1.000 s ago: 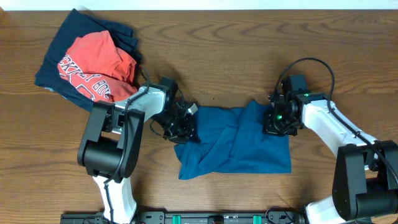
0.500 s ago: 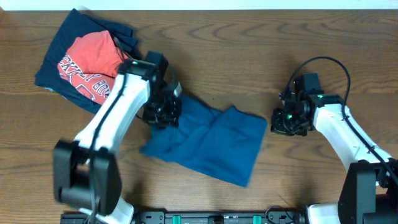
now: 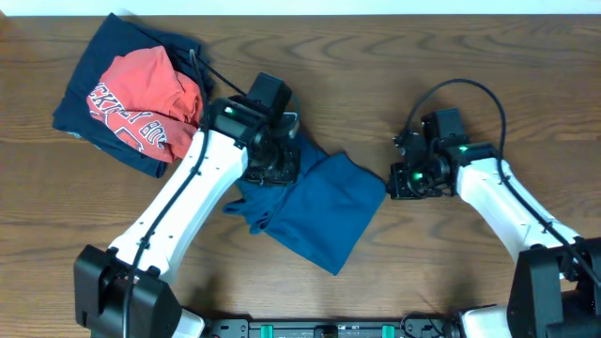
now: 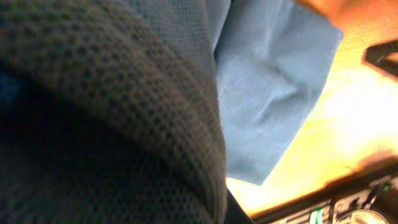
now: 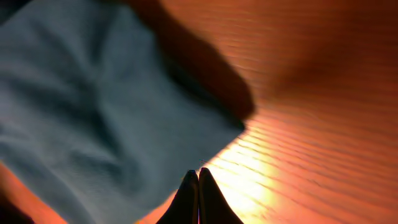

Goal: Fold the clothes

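T-shirt [image 3: 329, 202] clamped in left fingers [image 3: 270, 161] — right fingers [image 5: 188, 200] closed; near its corner.

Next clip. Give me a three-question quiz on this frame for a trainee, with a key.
1. Multiple choice: what lies on the dark navy cotton garment? A. a red cotton tee with white lettering; B. a white towel; C. a grey sock.
2. True or false: the right gripper is clamped on the plain medium-blue cotton T-shirt.
3. Fill in: the gripper shut on the blue T-shirt's upper left part belongs to the ___ arm.
Key: 1 A. 2 False: it is shut and empty, over the brown wooden table beside the shirt's corner. 3 left: the left gripper pinches it.
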{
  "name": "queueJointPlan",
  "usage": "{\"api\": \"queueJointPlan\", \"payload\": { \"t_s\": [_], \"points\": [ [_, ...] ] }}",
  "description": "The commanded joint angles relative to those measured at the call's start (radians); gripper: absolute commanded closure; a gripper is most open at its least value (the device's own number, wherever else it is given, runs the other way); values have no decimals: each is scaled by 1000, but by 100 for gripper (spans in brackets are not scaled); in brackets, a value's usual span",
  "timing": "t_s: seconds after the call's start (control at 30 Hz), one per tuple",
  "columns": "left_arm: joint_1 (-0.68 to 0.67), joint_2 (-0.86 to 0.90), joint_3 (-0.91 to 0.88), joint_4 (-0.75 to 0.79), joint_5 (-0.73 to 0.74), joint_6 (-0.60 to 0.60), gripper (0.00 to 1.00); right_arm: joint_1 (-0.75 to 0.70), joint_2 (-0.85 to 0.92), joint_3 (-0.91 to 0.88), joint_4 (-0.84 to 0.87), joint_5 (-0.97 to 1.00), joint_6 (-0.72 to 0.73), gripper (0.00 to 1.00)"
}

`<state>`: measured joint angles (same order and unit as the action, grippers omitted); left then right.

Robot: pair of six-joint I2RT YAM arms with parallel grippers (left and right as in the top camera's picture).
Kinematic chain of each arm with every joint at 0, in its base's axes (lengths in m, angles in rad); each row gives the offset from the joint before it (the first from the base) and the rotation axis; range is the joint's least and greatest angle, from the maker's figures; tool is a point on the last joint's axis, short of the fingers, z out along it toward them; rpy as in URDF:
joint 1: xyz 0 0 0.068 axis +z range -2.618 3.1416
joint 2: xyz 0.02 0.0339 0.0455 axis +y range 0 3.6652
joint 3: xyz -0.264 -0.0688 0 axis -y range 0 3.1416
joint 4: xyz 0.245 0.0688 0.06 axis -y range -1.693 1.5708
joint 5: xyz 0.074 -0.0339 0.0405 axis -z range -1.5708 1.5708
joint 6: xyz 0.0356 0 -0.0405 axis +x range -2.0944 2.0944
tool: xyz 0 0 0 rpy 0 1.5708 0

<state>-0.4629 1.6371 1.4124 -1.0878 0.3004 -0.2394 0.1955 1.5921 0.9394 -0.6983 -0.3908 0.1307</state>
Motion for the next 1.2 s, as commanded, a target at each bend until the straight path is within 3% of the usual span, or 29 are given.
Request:
{"api": "queueJointPlan", "payload": {
  "t_s": [0.0, 0.37, 0.7, 0.97, 1.17],
  "points": [
    [-41, 5, 5, 25, -21, -77, 90, 33, 39, -15, 25, -24, -35, 99],
    [-185, 9, 5, 105, -22, -126, 89, 47, 258, -32, 122, -75, -16, 99],
    [-356, 60, -17, 242, -72, -209, 84, 46, 261, -31, 119, -73, -12, 99],
    [-470, 183, -17, 264, -83, -217, 83, 45, 261, -31, 111, -69, -12, 99],
    [-461, 148, 58, 185, -74, -233, 60, 45, 261, -31, 111, -66, -11, 99]
  ]
}}
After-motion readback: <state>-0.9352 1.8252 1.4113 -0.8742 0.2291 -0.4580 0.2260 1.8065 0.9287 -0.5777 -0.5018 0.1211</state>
